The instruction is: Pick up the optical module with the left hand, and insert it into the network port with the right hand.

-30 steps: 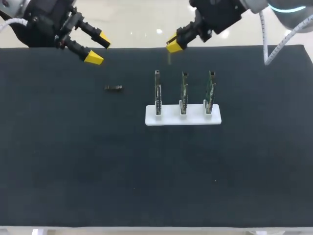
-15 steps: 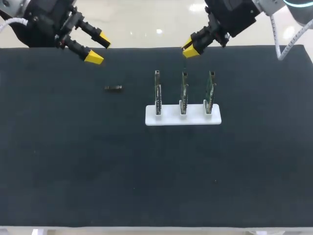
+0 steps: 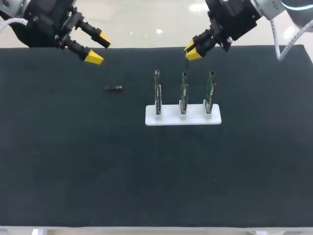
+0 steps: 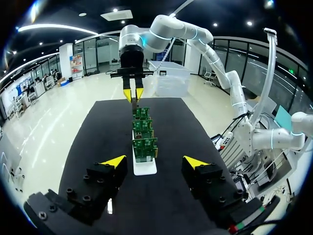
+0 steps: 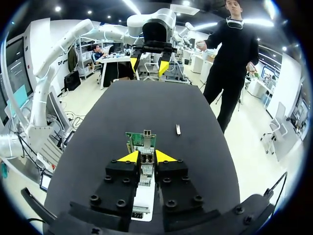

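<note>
The left hand (image 3: 98, 49) hangs spread and empty over the far left of the desk (image 3: 73, 161). The right hand (image 3: 192, 51), fingers pinched together on a small, thin object, hangs beyond the white board holder (image 3: 183, 116). The optical module (image 3: 113, 88) lies flat on the desk left of the holder, its long axis side to side; which end leads cannot be told.
</note>
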